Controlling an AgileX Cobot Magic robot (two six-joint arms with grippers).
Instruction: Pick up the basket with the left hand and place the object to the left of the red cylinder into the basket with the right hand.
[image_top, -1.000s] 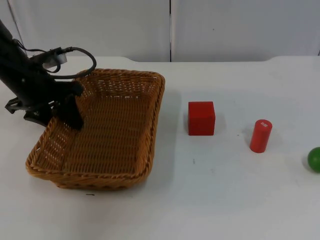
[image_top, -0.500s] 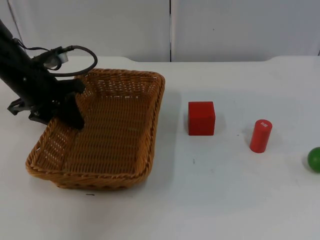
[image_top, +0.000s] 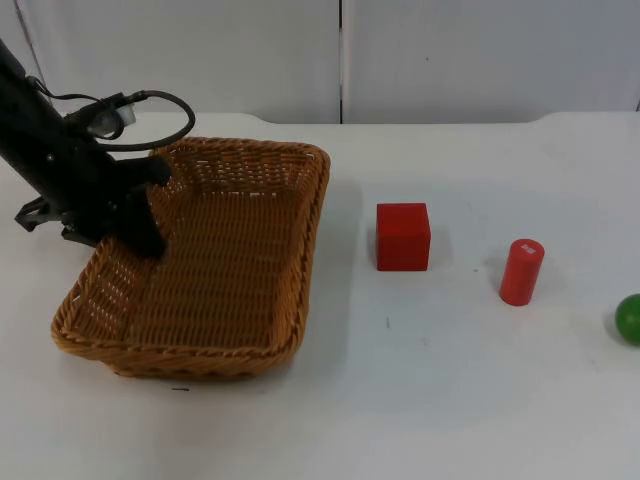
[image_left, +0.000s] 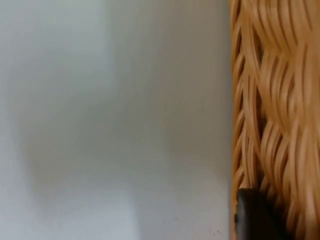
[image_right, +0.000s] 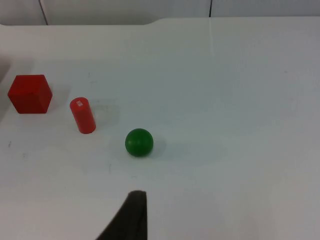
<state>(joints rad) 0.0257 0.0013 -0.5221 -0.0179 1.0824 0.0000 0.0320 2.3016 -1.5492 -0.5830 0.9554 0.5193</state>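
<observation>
Left gripper: mine, clamped on the left wall of the basket, one finger inside, rim pinched.
Basket: wicker, on the desk toward its left edge; weave and a black fingertip show in the left wrist view.
Right gripper: fingertip over bare desk, arm waiting; can't tell if apart or together.
Red cube: mid-desk, between basket and red cylinder, apart from both.
Green ball: right edge, near cylinder.
</observation>
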